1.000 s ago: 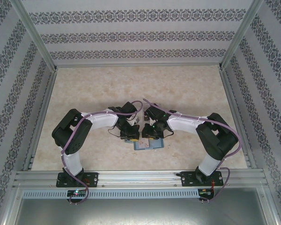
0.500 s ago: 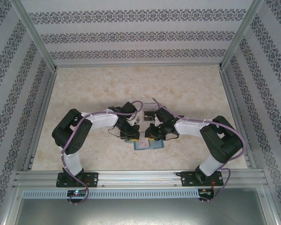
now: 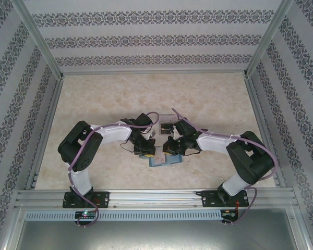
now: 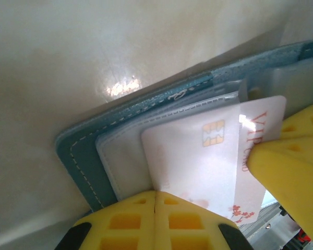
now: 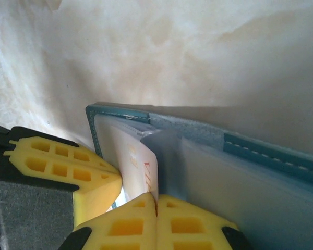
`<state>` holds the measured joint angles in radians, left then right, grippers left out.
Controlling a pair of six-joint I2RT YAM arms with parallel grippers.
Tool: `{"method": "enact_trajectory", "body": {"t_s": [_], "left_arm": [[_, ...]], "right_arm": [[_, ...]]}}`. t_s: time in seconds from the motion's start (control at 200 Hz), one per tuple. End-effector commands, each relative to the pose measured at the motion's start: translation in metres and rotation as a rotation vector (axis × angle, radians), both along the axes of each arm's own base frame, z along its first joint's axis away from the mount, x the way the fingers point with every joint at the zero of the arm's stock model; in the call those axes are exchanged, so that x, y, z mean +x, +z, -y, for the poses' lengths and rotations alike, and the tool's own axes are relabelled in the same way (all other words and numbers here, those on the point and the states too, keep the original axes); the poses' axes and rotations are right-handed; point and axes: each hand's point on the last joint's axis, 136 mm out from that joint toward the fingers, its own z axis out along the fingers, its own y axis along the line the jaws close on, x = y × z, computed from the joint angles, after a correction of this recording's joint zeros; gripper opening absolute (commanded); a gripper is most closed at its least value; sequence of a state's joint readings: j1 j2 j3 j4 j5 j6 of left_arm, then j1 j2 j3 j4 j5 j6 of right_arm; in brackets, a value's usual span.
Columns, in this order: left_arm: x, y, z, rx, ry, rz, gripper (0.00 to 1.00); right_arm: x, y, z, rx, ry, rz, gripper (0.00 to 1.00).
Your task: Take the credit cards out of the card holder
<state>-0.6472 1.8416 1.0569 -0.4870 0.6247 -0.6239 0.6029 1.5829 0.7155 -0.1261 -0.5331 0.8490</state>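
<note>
The open wallet (image 3: 164, 160) lies flat, a white card (image 4: 198, 161) partly out of its clear pocket (image 4: 120, 156). Both the left gripper (image 4: 155, 194) and the right gripper (image 5: 156, 200) are closed at the card's edges. The left should pin the wallet while the right slides the card out flat.

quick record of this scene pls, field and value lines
holder: flat teal-blue bifold card holder, lying open
card: white plastic chip card with red lettering, partly out of a clear pocket
left claw: shut, tips on the card
right claw: shut, tips on the card's edge
surface: beige marbled tabletop
</note>
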Motion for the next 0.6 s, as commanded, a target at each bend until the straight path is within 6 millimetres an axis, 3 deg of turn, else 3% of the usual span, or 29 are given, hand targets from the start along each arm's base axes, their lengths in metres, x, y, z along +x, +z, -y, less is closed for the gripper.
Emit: {"method": "enact_trajectory", "body": {"t_s": [0.0, 0.29, 0.595], "left_arm": [[-0.018, -0.029, -0.022, 0.129, -0.012, -0.064, 0.0], [-0.018, -0.029, -0.023, 0.131, -0.01, -0.064, 0.0], [-0.018, -0.028, -0.022, 0.129, -0.008, -0.06, 0.0]], "right_arm": [[-0.001, -0.003, 0.018, -0.132, 0.031, 0.036, 0.06], [0.001, 0.0, 0.043, -0.343, 0.082, 0.095, 0.05], [0.001, 0.007, 0.046, -0.46, 0.129, 0.134, 0.05]]}}
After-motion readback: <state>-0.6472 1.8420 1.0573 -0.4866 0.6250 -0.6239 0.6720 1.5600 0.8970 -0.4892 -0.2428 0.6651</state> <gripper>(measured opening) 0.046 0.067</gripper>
